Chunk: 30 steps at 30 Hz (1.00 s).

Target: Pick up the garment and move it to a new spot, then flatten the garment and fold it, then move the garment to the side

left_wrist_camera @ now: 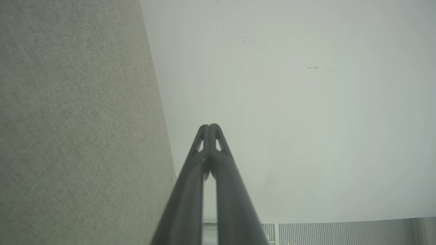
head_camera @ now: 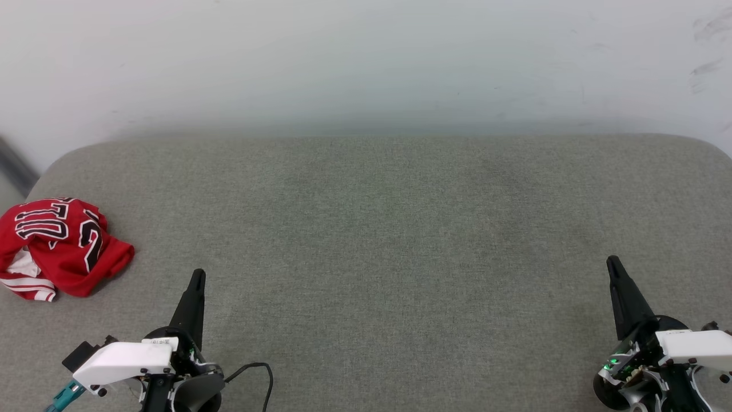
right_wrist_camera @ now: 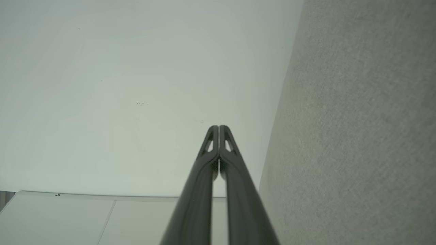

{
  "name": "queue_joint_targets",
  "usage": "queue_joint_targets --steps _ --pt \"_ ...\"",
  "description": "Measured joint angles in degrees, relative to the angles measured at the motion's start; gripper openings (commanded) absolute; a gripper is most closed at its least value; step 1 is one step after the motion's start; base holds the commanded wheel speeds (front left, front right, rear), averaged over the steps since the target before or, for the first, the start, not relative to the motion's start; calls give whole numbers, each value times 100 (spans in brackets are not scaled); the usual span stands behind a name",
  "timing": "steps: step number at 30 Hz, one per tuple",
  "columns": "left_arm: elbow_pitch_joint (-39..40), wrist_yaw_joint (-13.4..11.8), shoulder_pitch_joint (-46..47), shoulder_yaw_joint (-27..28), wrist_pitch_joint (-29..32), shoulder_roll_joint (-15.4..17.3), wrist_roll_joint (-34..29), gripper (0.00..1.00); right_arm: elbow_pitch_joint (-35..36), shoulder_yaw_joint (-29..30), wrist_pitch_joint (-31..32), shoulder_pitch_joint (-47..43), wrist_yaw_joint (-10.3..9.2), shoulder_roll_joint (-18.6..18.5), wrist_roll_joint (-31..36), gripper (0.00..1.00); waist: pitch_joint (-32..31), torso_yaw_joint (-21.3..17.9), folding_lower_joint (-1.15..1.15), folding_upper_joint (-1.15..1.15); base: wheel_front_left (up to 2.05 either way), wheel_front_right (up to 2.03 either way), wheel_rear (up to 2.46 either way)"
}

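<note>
- Currently, head view: the garment [head_camera: 57, 246] is seen crumpled at the left edge of the grey padded surface [head_camera: 389, 240], lettering up. The left gripper [head_camera: 198, 274] is parked near left and the right gripper [head_camera: 613, 262] near right, both apart from the garment.
- Left wrist view: the left gripper [left_wrist_camera: 210, 126] is pressed fully together, nothing held. The surface is seen on the left, with a pale wall [left_wrist_camera: 289, 102] beyond.
- Right wrist view: the right gripper [right_wrist_camera: 218, 126] is closed tip to tip, nothing held. The surface is seen on the right.

Grey fabric-covered surface [head_camera: 400, 229] with rounded far corners, crumpled red garment [head_camera: 57, 246] near its left edge.
</note>
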<state>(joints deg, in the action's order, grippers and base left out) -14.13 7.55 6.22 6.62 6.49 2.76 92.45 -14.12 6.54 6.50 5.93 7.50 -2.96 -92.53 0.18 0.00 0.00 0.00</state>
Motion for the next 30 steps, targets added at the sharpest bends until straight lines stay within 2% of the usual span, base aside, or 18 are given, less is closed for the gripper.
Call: queue_joint_targets --steps 17,18,30 --pt "0 0 0 0 0 0 1 0 0 0 0 0 0 0 0 0 0 0 0 0 0 0 0" --pt "-9 -1 -4 -1 -2 -2 1 100 -8 0 0 -6 -1 0 -1 100 0 0 0 0 0 0 0" --pt "-8 -5 -127 -333 -272 -14 -65 100 63 -122 -232 -180 -2 7 110 100 6 4 0 0 0 0 0"
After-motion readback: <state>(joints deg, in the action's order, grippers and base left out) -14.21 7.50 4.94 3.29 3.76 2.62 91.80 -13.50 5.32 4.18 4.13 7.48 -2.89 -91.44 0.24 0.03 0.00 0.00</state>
